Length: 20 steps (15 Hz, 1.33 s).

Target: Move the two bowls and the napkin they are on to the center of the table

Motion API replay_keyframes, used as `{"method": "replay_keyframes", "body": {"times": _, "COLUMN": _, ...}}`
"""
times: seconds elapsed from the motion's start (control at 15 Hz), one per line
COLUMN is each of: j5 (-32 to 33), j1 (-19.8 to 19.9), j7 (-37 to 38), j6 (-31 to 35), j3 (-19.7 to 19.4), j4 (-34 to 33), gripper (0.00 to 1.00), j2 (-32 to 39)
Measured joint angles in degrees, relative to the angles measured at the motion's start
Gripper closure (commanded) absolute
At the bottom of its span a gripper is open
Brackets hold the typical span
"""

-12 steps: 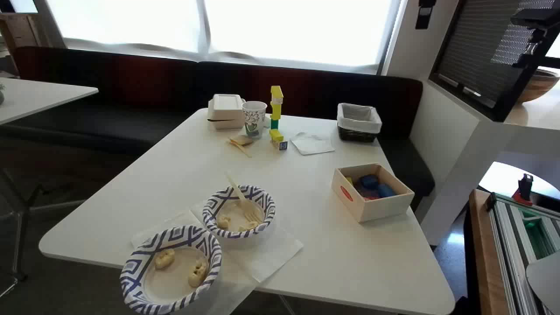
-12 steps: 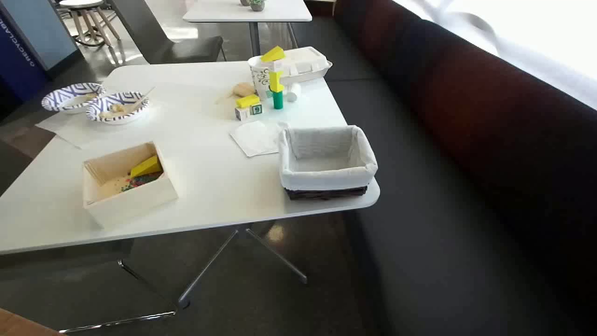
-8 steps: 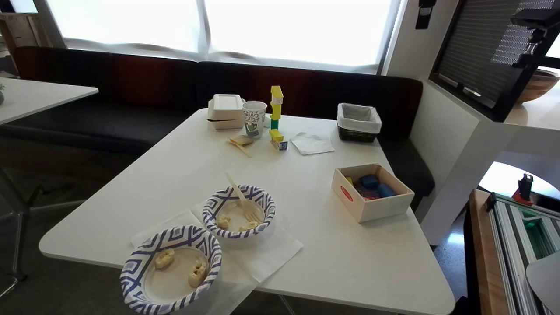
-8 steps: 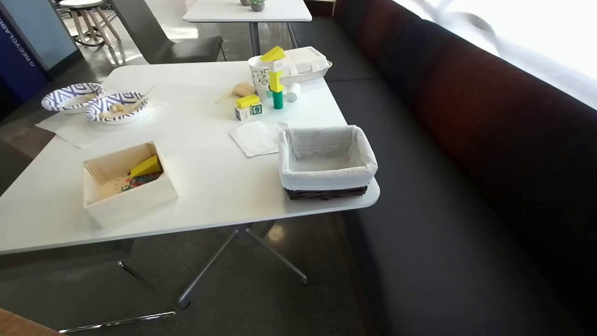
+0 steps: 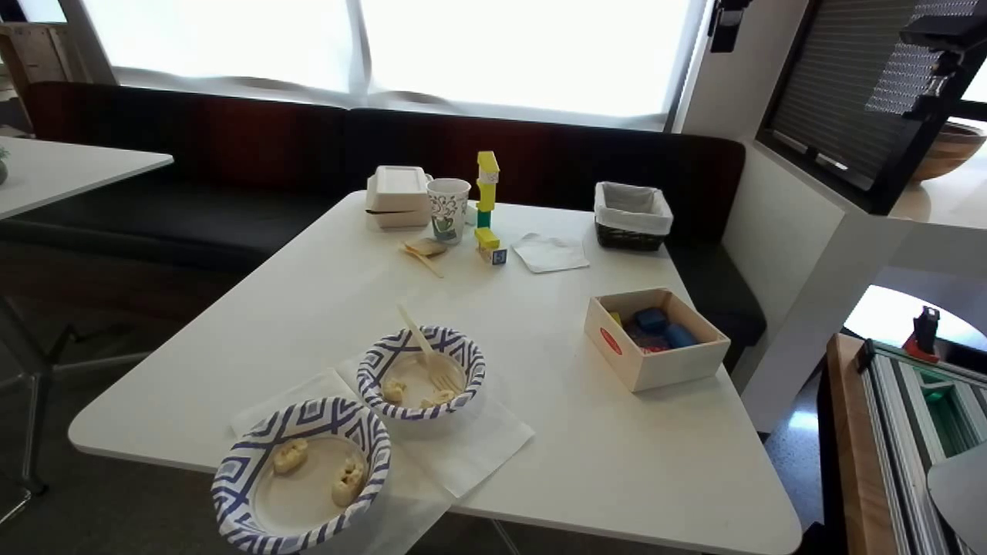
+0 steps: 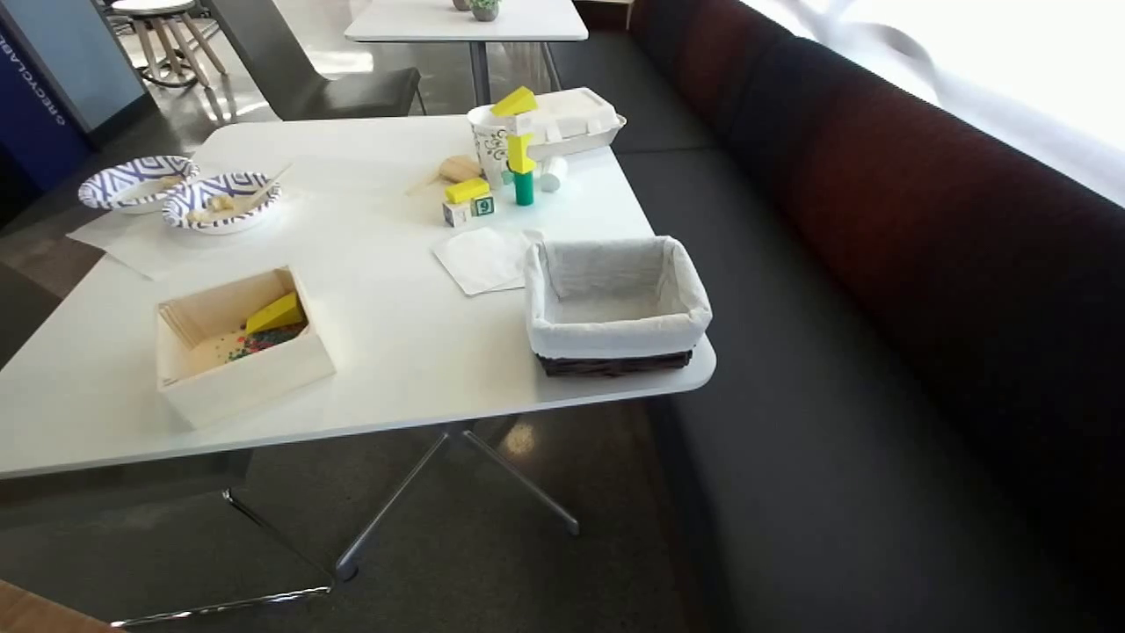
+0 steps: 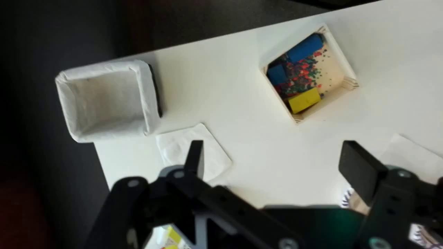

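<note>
Two paper bowls with blue patterned rims rest on a white napkin [image 5: 482, 447] at the near end of the white table [image 5: 609, 462]. The nearer bowl [image 5: 297, 493] holds two food pieces and overhangs the table edge. The farther bowl [image 5: 412, 374] holds food scraps and a fork [image 5: 420, 339]. Both bowls also show in an exterior view [image 6: 220, 189]. My gripper [image 7: 272, 152] is open and empty above the table. In the wrist view, the napkin [image 7: 410, 155] and bowl parts [image 7: 356, 204] lie behind the right finger, mostly hidden.
A wooden box [image 5: 678, 370] with blocks stands at the table's side. A lined basket [image 5: 632, 220], a loose napkin [image 5: 551, 253], a paper cup [image 5: 447, 208], a stacked block tower [image 5: 486, 193] and a takeout box [image 5: 399, 193] stand at the far end.
A dark part of the robot at the top edge of an exterior view has shifted slightly left. The bowls, fork and napkin have not moved.
</note>
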State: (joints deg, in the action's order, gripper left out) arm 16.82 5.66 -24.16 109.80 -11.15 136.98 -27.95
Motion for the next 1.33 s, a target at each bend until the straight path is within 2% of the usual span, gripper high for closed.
{"method": "replay_keyframes", "body": {"times": 0.2, "j5": -4.6, "j1": -5.3, "j7": -3.8, "j6": 1.5, "j3": 1.2, "j4": 0.0, "gripper": 0.00, "j2": 1.1}}
{"method": "replay_keyframes", "body": {"times": 0.4, "j5": -9.7, "j1": -9.8, "j7": -8.7, "j6": 6.3, "j3": 1.6, "j4": 0.0, "gripper": 0.00, "j2": 3.5}}
{"method": "replay_keyframes", "body": {"times": 0.8, "j5": -23.1, "j1": -16.4, "j7": -22.9, "j6": 14.9, "j3": 3.0, "j4": 0.0, "gripper": 0.00, "j2": 11.0}}
{"method": "replay_keyframes", "body": {"times": 1.07, "j5": -30.3, "j1": -19.1, "j7": -29.9, "j6": 18.4, "j3": 7.5, "j4": 0.0, "gripper": 0.00, "j2": 16.8}}
{"method": "replay_keyframes", "body": {"times": 1.33, "j5": -31.6, "j1": -19.4, "j7": -29.7, "j6": 24.2, "j3": 13.1, "j4": -0.3, "gripper": 0.00, "j2": 23.4}}
